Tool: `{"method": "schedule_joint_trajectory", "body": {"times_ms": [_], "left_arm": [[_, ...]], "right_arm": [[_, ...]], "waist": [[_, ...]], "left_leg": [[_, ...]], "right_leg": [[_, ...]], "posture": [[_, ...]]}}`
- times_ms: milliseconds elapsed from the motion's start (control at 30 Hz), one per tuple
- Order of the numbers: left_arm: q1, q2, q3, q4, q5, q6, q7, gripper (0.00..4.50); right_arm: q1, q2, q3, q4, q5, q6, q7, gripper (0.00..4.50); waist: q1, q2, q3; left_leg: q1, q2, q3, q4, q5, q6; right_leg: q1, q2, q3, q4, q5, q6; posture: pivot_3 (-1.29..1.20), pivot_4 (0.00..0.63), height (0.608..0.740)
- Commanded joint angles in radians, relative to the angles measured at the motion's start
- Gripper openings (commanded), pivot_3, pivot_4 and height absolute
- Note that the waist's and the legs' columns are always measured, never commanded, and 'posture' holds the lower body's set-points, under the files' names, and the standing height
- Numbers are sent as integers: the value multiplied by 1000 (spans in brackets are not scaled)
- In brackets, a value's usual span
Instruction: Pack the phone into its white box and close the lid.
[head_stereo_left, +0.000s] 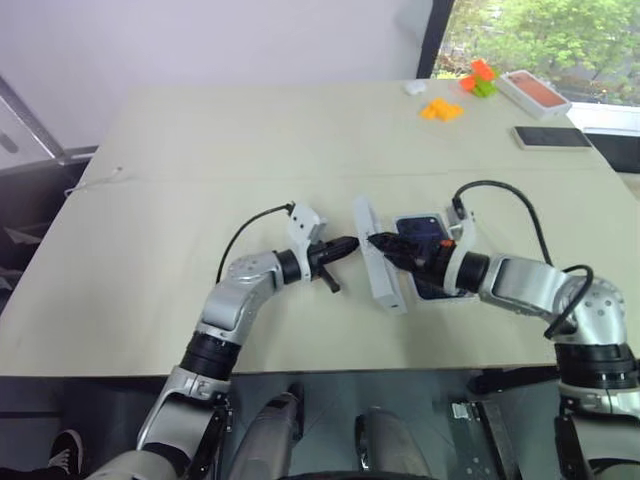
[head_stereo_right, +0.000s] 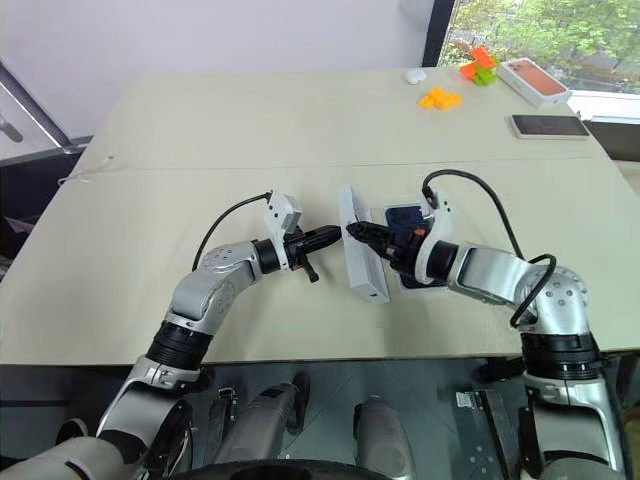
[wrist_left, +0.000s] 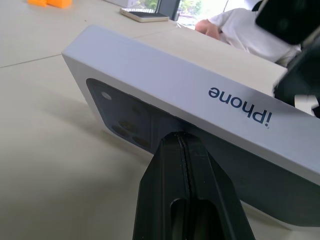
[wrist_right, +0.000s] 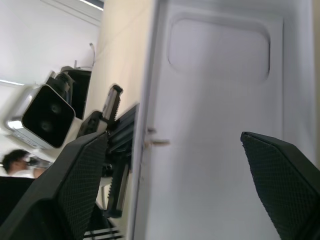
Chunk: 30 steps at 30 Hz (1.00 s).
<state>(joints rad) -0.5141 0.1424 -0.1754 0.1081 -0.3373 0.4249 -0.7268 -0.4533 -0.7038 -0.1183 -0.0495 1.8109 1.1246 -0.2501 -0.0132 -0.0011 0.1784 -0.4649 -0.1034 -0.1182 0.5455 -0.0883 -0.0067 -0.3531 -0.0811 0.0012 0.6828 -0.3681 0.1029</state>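
Observation:
The white lid (head_stereo_left: 378, 256) stands on its long edge mid-table, between my two grippers. In the left wrist view its outer face carries a printed phone picture and its side wall (wrist_left: 200, 90) reads "iphone". My left gripper (head_stereo_left: 350, 243) is shut, its tip against that outer face. Opposite it, my right gripper (head_stereo_left: 388, 244) is open, its fingers (wrist_right: 80, 175) spread to either side of the lid's upper rim, with the hollow inside (wrist_right: 215, 100) facing it. The navy phone (head_stereo_left: 418, 228) lies flat under the right gripper, with a pale rim of the white box (head_stereo_right: 412, 284) showing beside it.
At the far right lie an orange-topped box (head_stereo_left: 535, 93), a black phone with a pale edge (head_stereo_left: 551, 137), orange blocks (head_stereo_left: 441, 110), orange and green blocks (head_stereo_left: 479, 78) and a small white object (head_stereo_left: 415, 87). A person in white (wrist_left: 240, 35) sits beyond the table.

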Motion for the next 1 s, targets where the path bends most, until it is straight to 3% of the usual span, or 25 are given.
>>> {"method": "schedule_joint_trajectory", "body": {"times_ms": [33, 200, 267, 400, 467, 533, 733, 1000], "left_arm": [[-14, -3, 5, -23, -2, -24, -9, 0], [-7, -9, 3, -25, -1, -29, -6, 0], [-5, -19, -4, -29, 1, -27, 0, 0], [-1, -34, -17, -42, 4, -22, 5, 0], [-1, -44, -21, -48, 8, -17, 17, 0], [0, -55, -23, -52, 9, -11, 28, 0], [-3, -82, -32, -39, 17, -16, 55, 0], [-24, -124, -40, 10, 41, -33, 74, 0]], "right_arm": [[-52, -84, -12, 2, -143, 44, 202, 4479], [-107, -220, 32, 7, -447, 2, 567, 4479], [-103, -296, 90, -7, -695, -203, 787, 4479], [-117, -351, 159, 27, -928, -356, 1020, 4479], [-121, -350, 206, 66, -1084, -468, 1068, 3956], [-121, -341, 219, 84, -1163, -533, 1123, 3148], [-121, -320, 206, 157, -1319, -663, 1213, 36], [-145, -289, 152, 241, -1401, -717, 1260, 36]], "waist": [[1, 0, 0], [2, 0, 0], [2, 0, 0], [2, -1, 0], [1, -1, 1], [1, -1, 1], [2, -1, 1], [2, -1, 1]], "left_leg": [[0, 0, 0, 0, 0, 0], [-2, 0, 0, 0, 0, 0], [-2, 0, 0, 0, 0, 1], [-3, 0, 1, 0, -1, 1], [-3, 0, 0, 0, -1, 0], [-3, 0, 0, 0, -1, 0], [-3, 0, 0, 0, -1, 0], [-3, -1, 0, 1, -1, 0]], "right_leg": [[0, 0, 0, 0, 0, 0], [-1, 0, -1, -1, 0, 0], [-2, 0, -1, -1, 0, 0], [-2, 0, -1, -1, 0, 1], [-2, 0, -1, -1, 0, 1], [-2, 0, -1, -1, 0, 1], [-2, -1, -1, -1, 0, 1], [-2, -1, -1, -1, 0, 1]], "posture": [[0, 150, 740], [0, 150, 740], [0, 150, 740], [0, 150, 740], [0, 150, 740], [0, 150, 740], [0, 150, 740], [0, 150, 740]]}}
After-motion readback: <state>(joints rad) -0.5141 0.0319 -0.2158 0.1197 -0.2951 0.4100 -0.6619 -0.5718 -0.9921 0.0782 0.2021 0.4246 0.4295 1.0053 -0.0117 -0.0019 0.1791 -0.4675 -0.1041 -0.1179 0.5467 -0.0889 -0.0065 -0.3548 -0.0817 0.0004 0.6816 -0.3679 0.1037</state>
